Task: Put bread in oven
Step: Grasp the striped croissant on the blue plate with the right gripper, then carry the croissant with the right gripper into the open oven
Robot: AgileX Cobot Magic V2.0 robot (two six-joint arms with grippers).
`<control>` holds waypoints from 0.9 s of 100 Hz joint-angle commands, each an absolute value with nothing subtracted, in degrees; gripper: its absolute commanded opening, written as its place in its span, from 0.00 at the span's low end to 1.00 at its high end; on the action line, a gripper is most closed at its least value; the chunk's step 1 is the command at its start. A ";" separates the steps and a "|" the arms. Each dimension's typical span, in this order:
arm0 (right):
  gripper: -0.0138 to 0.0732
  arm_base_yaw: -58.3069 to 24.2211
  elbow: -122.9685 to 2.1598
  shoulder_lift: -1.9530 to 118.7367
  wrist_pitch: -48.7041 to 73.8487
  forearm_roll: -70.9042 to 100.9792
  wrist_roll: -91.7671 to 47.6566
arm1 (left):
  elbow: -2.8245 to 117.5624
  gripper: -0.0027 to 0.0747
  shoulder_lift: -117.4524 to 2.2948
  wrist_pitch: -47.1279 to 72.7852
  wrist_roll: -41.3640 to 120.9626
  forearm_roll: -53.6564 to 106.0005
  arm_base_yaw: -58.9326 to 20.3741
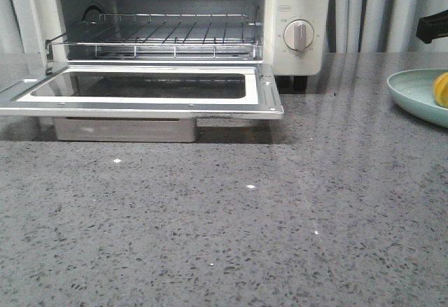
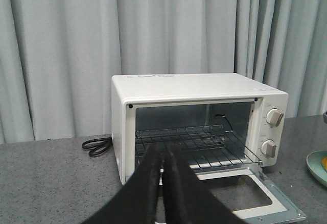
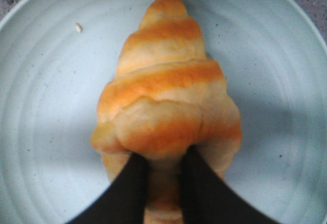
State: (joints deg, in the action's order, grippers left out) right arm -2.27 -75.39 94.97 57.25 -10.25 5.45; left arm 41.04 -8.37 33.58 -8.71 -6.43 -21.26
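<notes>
The bread (image 3: 166,99), a golden roll with orange stripes, lies on a pale blue-green plate (image 3: 46,132). My right gripper (image 3: 164,165) has its two black fingers pressed into the bread's near end and is shut on it. In the front view only a sliver of the bread (image 1: 441,89) shows on the plate (image 1: 413,94) at the far right. The cream-white oven (image 1: 294,13) stands at the back left with its glass door (image 1: 140,87) folded down and its wire rack (image 1: 168,34) bare. My left gripper (image 2: 162,155) is shut and empty, held in front of the oven (image 2: 199,89).
A black part of the right arm (image 1: 430,27) hangs above the plate. A metal crumb tray (image 1: 126,129) sits under the open door. A coiled black cord (image 2: 97,145) lies left of the oven. Grey curtains hang behind.
</notes>
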 commanded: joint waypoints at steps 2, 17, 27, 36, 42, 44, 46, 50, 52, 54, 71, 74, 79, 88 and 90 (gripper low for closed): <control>0.08 -2.19 -76.94 93.54 57.80 -11.52 5.22 | 42.61 0.01 -9.29 29.11 -9.18 -6.61 -21.11; 0.08 -2.91 -78.74 92.43 59.91 -11.52 5.22 | 43.46 0.01 -9.29 29.23 -9.18 -8.04 -21.11; 0.08 -3.82 -79.92 89.99 60.89 -11.52 5.22 | 44.93 0.01 -9.29 30.59 -9.18 -9.84 -21.11; 0.08 -5.29 -81.42 87.13 63.97 -11.52 3.26 | 45.79 0.01 -9.29 31.95 -9.71 -11.09 -20.24; 0.08 -6.57 -82.29 84.91 66.27 -11.52 2.78 | 46.26 0.01 -9.29 32.07 -10.64 -12.71 -18.63; 0.08 -7.14 -82.34 84.05 66.57 -11.52 2.78 | 46.26 0.01 -9.29 32.07 -10.95 -13.34 -18.18; 0.08 -7.75 -82.64 83.51 67.13 -11.52 2.78 | 46.38 0.01 -9.29 31.96 -10.95 -13.82 -17.42; 0.08 -9.15 -83.07 81.86 68.20 -11.52 2.78 | 46.50 0.01 -9.29 31.84 -10.95 -14.26 -15.74; 0.08 -9.92 -83.24 81.04 68.80 -11.52 2.78 | 46.50 0.01 -9.29 31.70 -10.95 -14.26 -14.81; 0.08 -10.74 -83.39 80.21 69.45 -11.52 2.78 | 46.50 0.01 -9.29 31.59 -10.95 -14.26 -13.87; 0.08 -18.17 -84.88 74.29 73.11 -7.88 1.97 | 46.62 0.01 -9.29 28.81 -10.95 -10.57 -6.76; 0.08 -19.55 -84.99 73.50 73.21 -6.68 1.06 | 46.62 0.01 -9.29 28.36 -10.95 -9.77 -5.81; 0.08 -22.05 -84.99 72.32 73.21 -5.09 0.00 | 46.62 0.01 -9.29 27.72 -10.95 -9.18 -4.52; 0.08 -27.16 -85.09 71.18 73.08 -4.46 0.00 | 46.62 0.01 -9.29 27.38 -10.95 -9.03 -3.40; 0.08 -28.35 -85.09 71.21 72.87 -4.46 0.00 | 46.62 0.01 -9.29 27.38 -10.95 -9.03 -3.40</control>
State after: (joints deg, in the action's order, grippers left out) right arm -24.59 -83.23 73.40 71.46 -4.70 1.20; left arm 45.14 -8.29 32.46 -10.40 -9.71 -4.10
